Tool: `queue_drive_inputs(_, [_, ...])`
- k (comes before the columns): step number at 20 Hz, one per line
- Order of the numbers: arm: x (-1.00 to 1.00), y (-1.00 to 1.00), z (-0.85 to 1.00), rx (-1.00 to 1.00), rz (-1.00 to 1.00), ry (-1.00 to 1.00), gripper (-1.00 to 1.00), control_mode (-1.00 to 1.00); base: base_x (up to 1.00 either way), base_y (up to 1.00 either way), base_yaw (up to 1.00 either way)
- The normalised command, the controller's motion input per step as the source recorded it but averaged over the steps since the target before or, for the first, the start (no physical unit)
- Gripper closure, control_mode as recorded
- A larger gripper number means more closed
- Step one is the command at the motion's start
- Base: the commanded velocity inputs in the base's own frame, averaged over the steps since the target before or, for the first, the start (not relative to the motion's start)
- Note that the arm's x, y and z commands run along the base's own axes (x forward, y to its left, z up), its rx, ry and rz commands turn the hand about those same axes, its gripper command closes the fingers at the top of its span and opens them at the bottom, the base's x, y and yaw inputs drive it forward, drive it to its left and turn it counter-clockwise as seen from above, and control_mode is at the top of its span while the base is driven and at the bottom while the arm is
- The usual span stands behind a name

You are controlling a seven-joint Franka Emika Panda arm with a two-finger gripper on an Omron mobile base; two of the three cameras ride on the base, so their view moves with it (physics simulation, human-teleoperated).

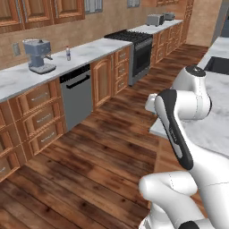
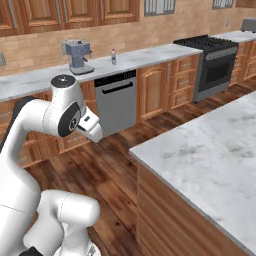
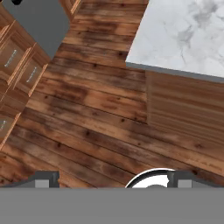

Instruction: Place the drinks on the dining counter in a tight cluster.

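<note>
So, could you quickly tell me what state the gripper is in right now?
Gripper: open, holding nothing, pointed at the wooden floor beside the dining counter.

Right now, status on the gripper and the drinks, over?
Gripper open, empty, pointing down at the wood floor. One small bottle on the wall counter beside the coffee machine. Dining counter corner close by; nothing in the way.

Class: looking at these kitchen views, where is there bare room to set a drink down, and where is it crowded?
The grey-veined white marble island top lies bare from its near corner back. On the narrow marble wall counter, the grey-blue coffee machine and small bottle crowd one stretch.
</note>
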Motion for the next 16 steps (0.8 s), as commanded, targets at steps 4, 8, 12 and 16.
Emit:
queue_drive_inputs(4, [0.0,0.0,0.0,0.0,0.0,0.0,-1.0,1.0,1.0,1.0,-0.3])
queue_drive_inputs(8, [0.0,0.0,0.0,0.0,0.0,0.0,-1.0,1.0,1.0,1.0,-0.34])
queue_drive_inputs(12, [0.0,0.0,0.0,0.0,0.0,0.0,-1.0,1.0,1.0,1.0,-0.32])
queue_drive_inputs(16, [0.0,0.0,0.0,0.0,0.0,0.0,-1.0,1.0,1.0,1.0,-0.22])
